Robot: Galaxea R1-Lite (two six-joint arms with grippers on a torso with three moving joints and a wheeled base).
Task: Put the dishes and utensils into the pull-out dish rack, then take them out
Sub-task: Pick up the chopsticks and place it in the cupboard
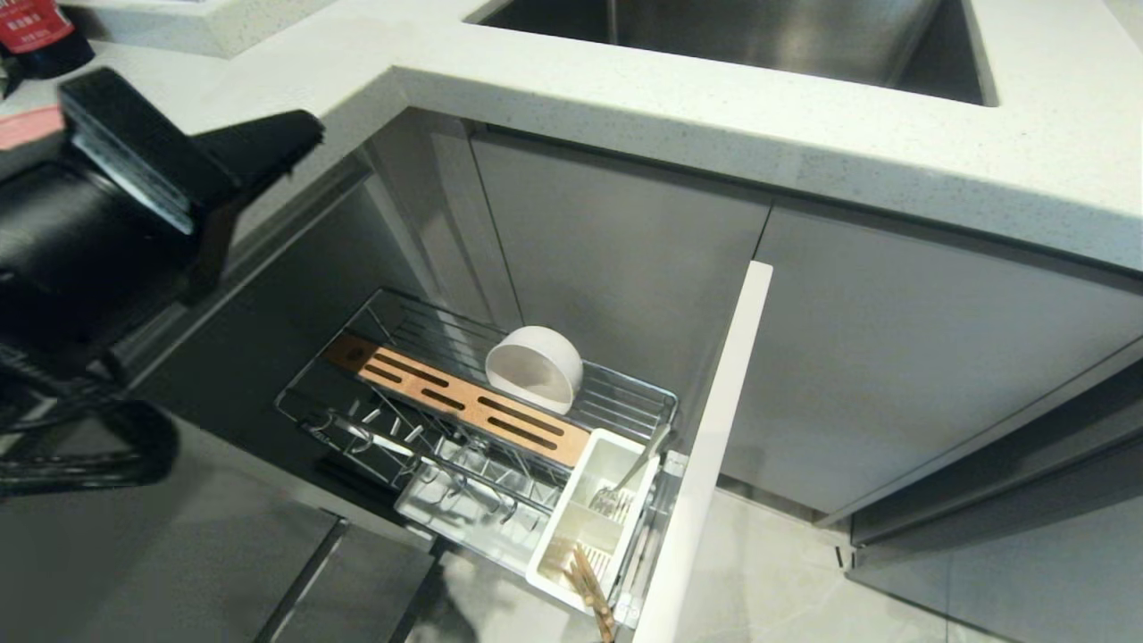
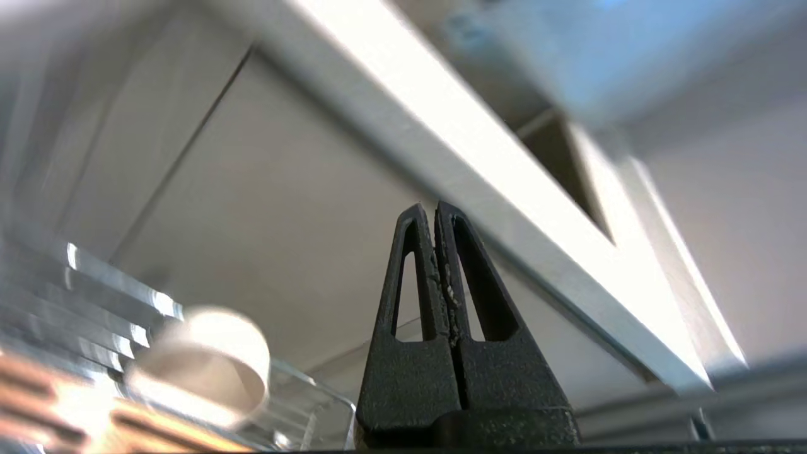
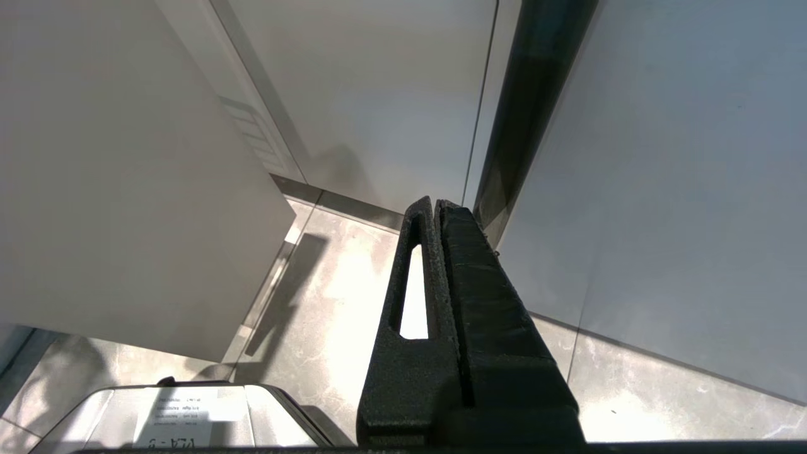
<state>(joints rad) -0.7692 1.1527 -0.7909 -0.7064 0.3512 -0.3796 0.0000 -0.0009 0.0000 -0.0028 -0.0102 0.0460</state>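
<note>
The left gripper [image 2: 435, 211] has its two black fingers pressed flat together with nothing between them; it hangs high at the left of the head view [image 1: 170, 170], well above the pull-out dish rack [image 1: 625, 393]. The right gripper [image 3: 435, 205] is likewise closed on nothing, parked low over the floor beside the cabinet fronts.

Below, the rack stands pulled out from under the countertop [image 1: 804, 134]. The small white bowl [image 1: 534, 368] lies tipped on its side on the wires behind the slotted wooden strip [image 1: 464, 402]. In the white utensil caddy [image 1: 594, 509] a silver utensil [image 1: 625, 482] leans in the far compartment; its head looks pronged, though I cannot be sure. The wooden chopsticks [image 1: 591, 580] lean in the near one.

The plate prongs [image 1: 393, 438] hold nothing and the edge of the pink plate is in sight on the counter, so I judge loading mostly done: plate remaining, then all the unloading
</note>
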